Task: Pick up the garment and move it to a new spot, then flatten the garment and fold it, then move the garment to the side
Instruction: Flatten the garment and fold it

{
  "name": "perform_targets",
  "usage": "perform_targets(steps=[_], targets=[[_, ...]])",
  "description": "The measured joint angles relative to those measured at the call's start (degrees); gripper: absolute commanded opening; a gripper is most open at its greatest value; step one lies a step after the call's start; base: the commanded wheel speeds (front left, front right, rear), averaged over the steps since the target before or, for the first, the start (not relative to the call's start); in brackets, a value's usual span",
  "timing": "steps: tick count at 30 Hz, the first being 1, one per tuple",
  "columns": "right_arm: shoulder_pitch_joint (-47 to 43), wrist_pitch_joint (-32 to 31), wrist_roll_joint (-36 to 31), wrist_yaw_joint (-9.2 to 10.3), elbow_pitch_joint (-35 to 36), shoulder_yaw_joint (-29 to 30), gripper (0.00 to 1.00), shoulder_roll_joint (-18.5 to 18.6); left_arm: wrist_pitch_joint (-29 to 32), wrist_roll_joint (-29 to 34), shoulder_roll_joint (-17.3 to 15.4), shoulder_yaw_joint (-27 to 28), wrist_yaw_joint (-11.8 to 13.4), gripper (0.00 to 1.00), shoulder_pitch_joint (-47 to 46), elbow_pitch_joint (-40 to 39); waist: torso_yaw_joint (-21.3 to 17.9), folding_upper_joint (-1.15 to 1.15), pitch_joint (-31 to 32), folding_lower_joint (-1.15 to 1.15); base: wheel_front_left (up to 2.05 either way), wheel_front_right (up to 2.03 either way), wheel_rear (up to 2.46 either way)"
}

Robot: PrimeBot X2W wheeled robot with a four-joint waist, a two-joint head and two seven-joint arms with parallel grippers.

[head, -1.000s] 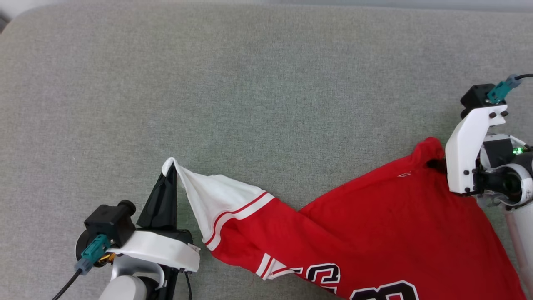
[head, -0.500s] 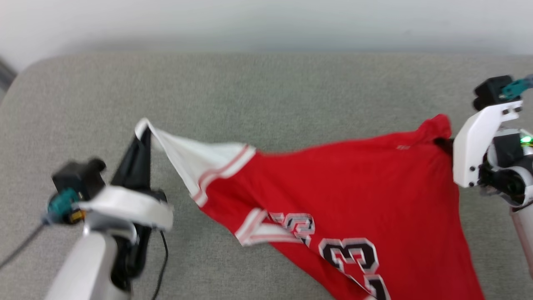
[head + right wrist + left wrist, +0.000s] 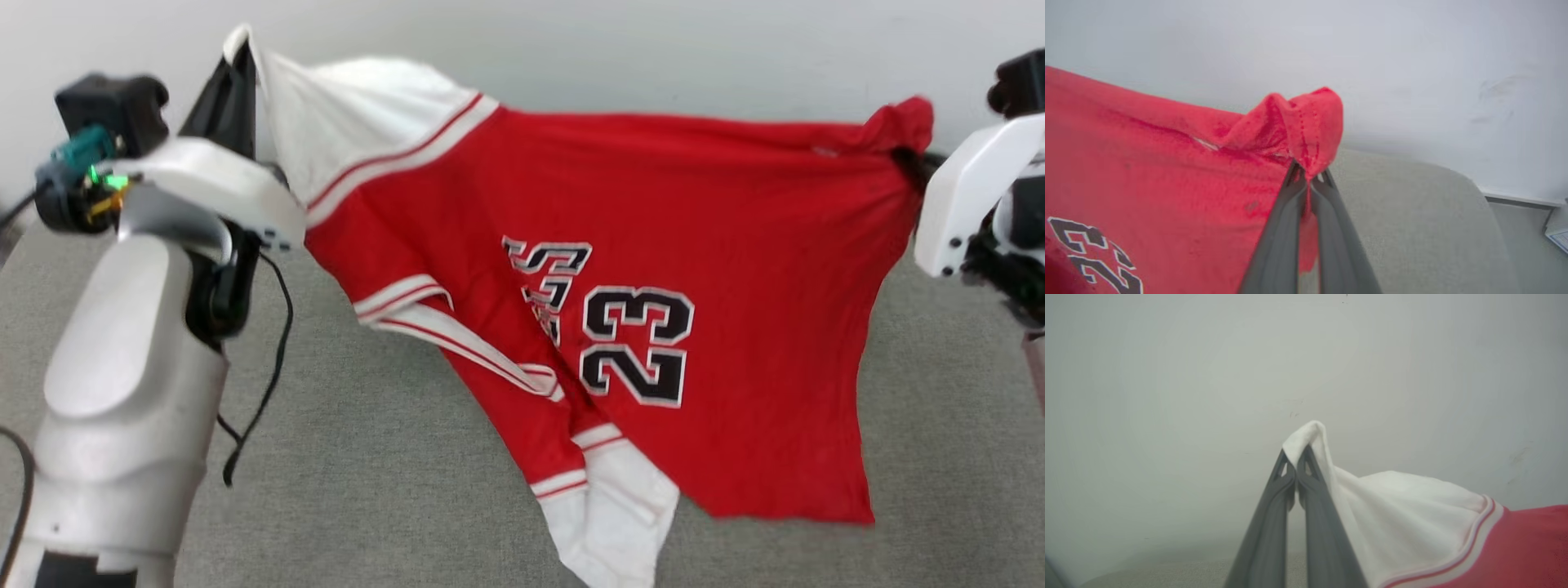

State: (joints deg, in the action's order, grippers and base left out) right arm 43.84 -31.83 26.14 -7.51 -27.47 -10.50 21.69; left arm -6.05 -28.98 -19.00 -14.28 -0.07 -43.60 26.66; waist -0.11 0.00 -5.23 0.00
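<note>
The garment [image 3: 735,269], a red jersey with white sleeves and a black "23" print, hangs stretched in the air between both arms above the grey surface. My left gripper [image 3: 237,57] is shut on the tip of a white sleeve at the upper left; the left wrist view shows the white cloth [image 3: 1392,514] pinched at my gripper [image 3: 1295,457]. My right gripper [image 3: 914,163] is shut on a bunched red corner at the upper right, and in the right wrist view the red fabric [image 3: 1167,163] folds over the tips of that gripper [image 3: 1306,171]. The other white sleeve dangles at the bottom.
A grey fabric-covered surface [image 3: 367,474] lies under the hanging jersey, with a pale wall [image 3: 653,49] behind it. In the right wrist view the surface's rounded far corner [image 3: 1453,196] meets a grey floor strip.
Both arms have lifted the garment off the grey surface, and it now hangs spread with the "23" showing. The head camera has tilted up, bringing the wall into view.
</note>
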Motion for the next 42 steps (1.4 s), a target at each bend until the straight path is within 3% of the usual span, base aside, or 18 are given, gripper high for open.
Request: perform_targets(steps=[12, 20, 30, 42], targets=[[15.55, 11.29, -3.77, -0.02, -1.04, -0.16, 0.0, 4.77, -4.57, 2.49, 0.59, -0.26, -1.9, 0.0, -25.0, 13.1, 0.59, 0.0, -6.37, 0.0, 0.0, 0.0, 0.0], [26.35, 15.99, -5.31, -0.03, -0.41, -1.74, 0.0, 6.99, -6.06, 4.02, -2.01, 0.04, -2.41, 0.0, -38.08, 15.85, 0.63, 0.0, -12.98, 0.0, 0.0, 0.0, 0.0], [41.55, 21.47, -7.95, -0.03, -3.0, -2.66, 0.0, 6.16, -6.25, 5.11, -4.53, 0.22, -2.97, 0.0, -50.93, 16.68, -0.37, 0.0, -24.58, 0.01, 0.0, 0.0, 0.0], [49.25, 26.95, -8.44, -0.03, -10.85, -6.75, 0.0, 3.07, -8.05, 4.45, -3.85, 0.23, -3.74, 0.0, -53.41, 21.34, -0.49, 0.0, -34.31, 0.01, 0.0, 0.0, 0.0]])
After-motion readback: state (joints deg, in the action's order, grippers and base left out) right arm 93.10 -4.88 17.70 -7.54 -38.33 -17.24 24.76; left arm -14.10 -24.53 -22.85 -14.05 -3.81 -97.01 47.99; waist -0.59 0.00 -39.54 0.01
